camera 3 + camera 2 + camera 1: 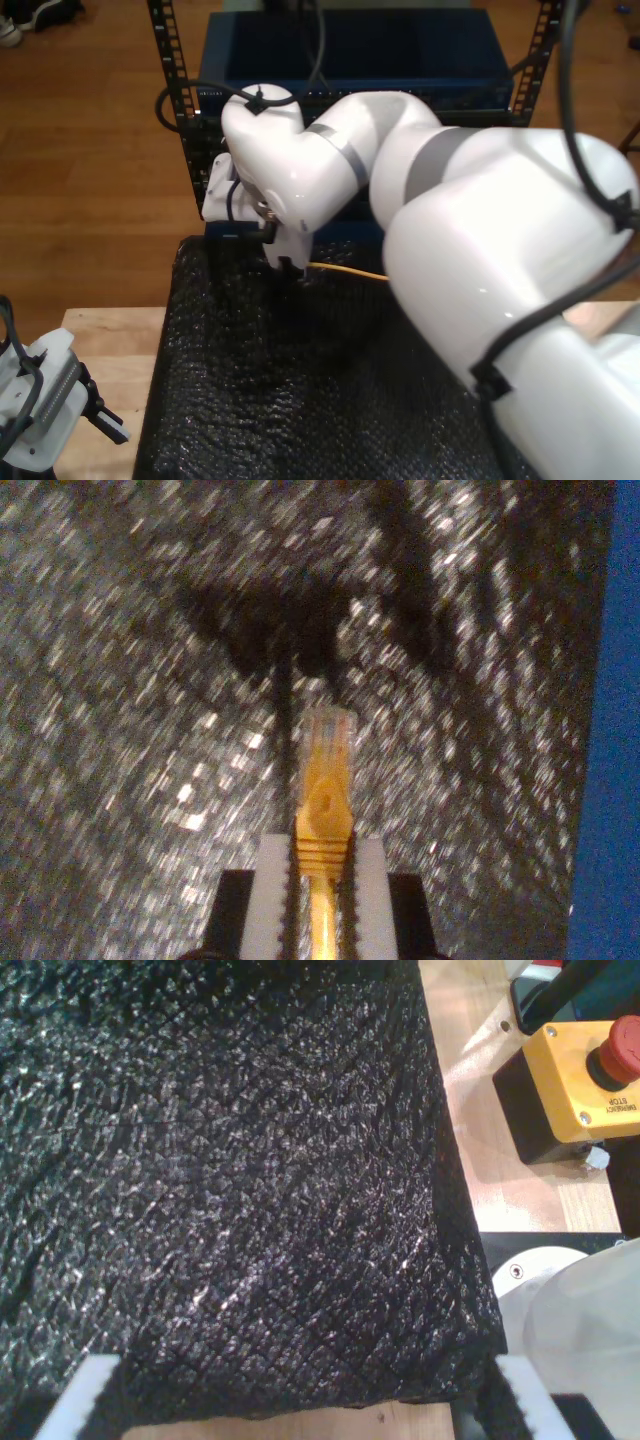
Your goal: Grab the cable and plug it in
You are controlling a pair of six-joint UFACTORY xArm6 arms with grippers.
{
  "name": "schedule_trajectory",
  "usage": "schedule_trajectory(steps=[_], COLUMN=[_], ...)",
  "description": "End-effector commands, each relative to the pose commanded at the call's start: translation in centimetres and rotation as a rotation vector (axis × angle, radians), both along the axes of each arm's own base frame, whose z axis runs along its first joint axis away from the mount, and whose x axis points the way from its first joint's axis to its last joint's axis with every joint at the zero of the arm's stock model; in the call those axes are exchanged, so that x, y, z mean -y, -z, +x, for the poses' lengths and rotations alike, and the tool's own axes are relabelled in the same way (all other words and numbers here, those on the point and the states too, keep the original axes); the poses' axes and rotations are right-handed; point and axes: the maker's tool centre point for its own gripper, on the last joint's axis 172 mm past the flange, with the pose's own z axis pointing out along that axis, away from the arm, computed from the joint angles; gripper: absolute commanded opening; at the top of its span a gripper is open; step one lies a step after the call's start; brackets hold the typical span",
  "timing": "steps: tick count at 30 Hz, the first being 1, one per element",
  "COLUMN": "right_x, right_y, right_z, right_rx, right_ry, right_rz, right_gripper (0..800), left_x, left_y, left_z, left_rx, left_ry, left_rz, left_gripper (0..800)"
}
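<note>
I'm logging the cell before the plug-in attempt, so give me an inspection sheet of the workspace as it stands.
Surface: black textured mat on a wooden table.
Job's things: yellow cable with a clear plug at its tip, pointing left over the mat.
Clutter: yellow emergency-stop box with a red button, on the wood beside the mat.
End effectors: my second gripper is shut on the cable just behind the plug; my first gripper is open over the mat's edge, holding nothing.
Cables: thick black robot cables run along the arm.
Surroundings: black rack with a blue unit behind the mat; wooden floor.
</note>
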Motion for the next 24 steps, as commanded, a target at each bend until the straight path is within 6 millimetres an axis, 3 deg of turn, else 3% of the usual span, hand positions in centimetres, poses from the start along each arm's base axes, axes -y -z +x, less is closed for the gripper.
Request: schedule_trajectory(steps=[9, 13, 24], right_x=[5.3, 6.4, 10.3], right_y=[-2.5, -4.4, -6.0], right_z=[-2.9, -4.2, -8.8], right_rx=[-0.099, -0.127, -0.125], right_ry=[-0.060, -0.083, -0.085], right_rz=[0.103, 0.206, 0.240], right_gripper=[6, 6, 6], left_x=[0.4, 0.9, 9.7], left_y=[-0.6, -1.7, -5.6], left_z=[0.9, 2.1, 5.3], left_rx=[0.023, 0.042, 0.065], left_ry=[-0.015, -0.038, 0.034], left_rz=[-0.016, -0.040, -0.161], left_gripper=[800, 800, 800])
